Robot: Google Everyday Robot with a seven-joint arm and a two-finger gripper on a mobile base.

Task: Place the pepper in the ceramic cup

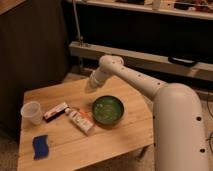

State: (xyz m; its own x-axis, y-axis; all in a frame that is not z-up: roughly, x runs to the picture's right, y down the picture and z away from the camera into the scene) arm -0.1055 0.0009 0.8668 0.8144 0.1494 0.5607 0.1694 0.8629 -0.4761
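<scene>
The pepper (86,116) is a small orange-red sliver lying on the wooden table (120,140), right beside a white tube (80,122) and just left of the green bowl. The ceramic cup (31,111), whitish and handleless, stands upright near the table's left edge. My gripper (93,83) hangs at the end of the white arm over the far side of the table, behind the bowl. It is well apart from both the pepper and the cup, and I see nothing held in it.
A wide green bowl (107,109) sits mid-table. A flat red-and-white packet (56,111) lies between cup and tube. A blue sponge (40,146) rests at the front left corner. My white arm and body (180,125) fill the right side. Dark shelving stands behind.
</scene>
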